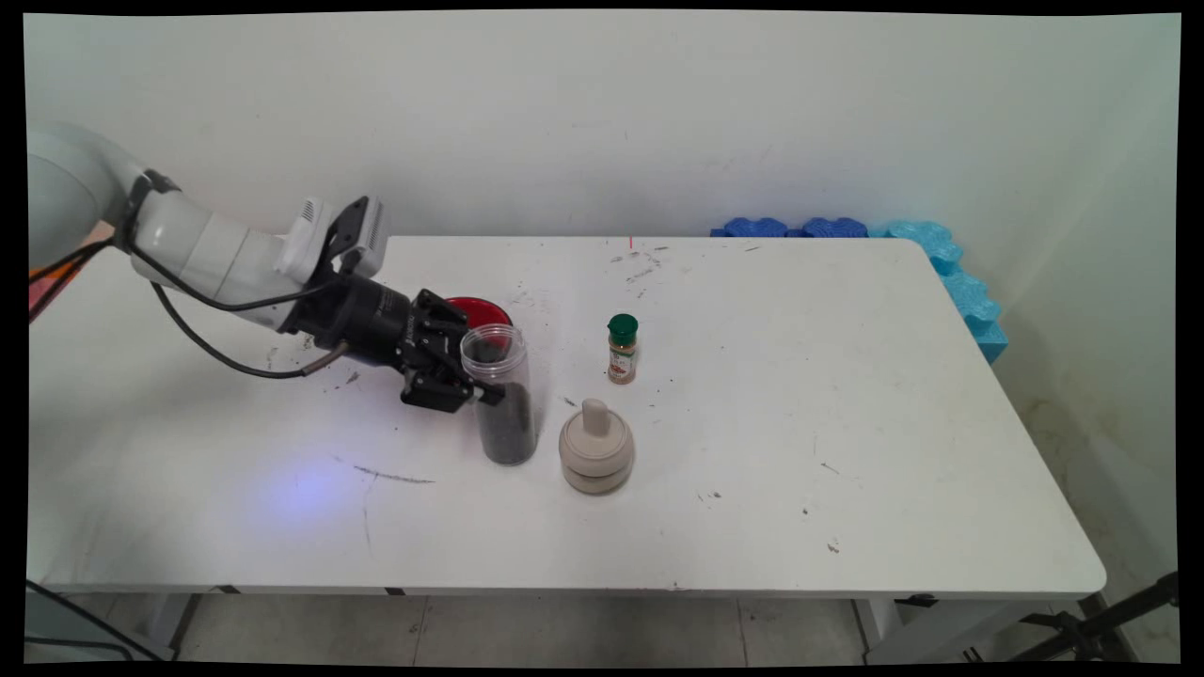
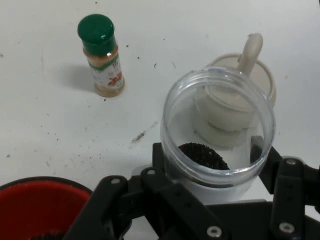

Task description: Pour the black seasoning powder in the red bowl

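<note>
At centre left of the frame the gripper [image 1: 475,371] clamps its jaws around an upright open jar [image 1: 503,395] of dark grains, keeping it from spilling beside a red bowl [image 1: 480,310].

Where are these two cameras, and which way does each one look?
Main view: fixed above the table's near side, looking across it at the wall; shows the white arm and its gripper closed around a clear jar.
Hand view: on the hand, looking along the gripper; its black linkage shows.
Both show the jar, spice bottle, beige lidded pot, red bowl.
</note>
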`<action>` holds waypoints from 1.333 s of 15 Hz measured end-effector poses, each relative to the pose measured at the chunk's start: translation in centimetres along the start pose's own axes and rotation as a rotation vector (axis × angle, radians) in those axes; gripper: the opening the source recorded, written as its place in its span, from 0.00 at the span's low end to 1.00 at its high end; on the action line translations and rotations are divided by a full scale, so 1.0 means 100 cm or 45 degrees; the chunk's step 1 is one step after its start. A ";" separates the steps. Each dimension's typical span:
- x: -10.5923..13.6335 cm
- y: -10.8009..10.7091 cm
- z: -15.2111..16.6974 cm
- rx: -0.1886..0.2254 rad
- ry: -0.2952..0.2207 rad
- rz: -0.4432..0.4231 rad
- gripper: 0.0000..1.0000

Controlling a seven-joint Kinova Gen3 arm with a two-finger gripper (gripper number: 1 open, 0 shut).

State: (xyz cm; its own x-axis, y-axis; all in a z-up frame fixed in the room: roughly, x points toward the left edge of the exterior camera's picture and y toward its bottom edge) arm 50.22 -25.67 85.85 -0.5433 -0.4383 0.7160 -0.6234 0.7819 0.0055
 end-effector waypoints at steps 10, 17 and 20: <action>0.030 -0.005 -0.076 0.007 0.036 -0.013 0.00; 0.052 -0.010 -0.124 -0.007 0.050 -0.062 0.00; 0.060 -0.012 -0.145 -0.034 0.057 -0.071 0.00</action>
State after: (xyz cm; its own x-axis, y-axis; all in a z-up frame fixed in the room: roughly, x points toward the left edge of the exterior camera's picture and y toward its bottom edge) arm 55.81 -22.79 100.23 -0.4821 -0.4618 0.7445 -0.6366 0.7685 0.0644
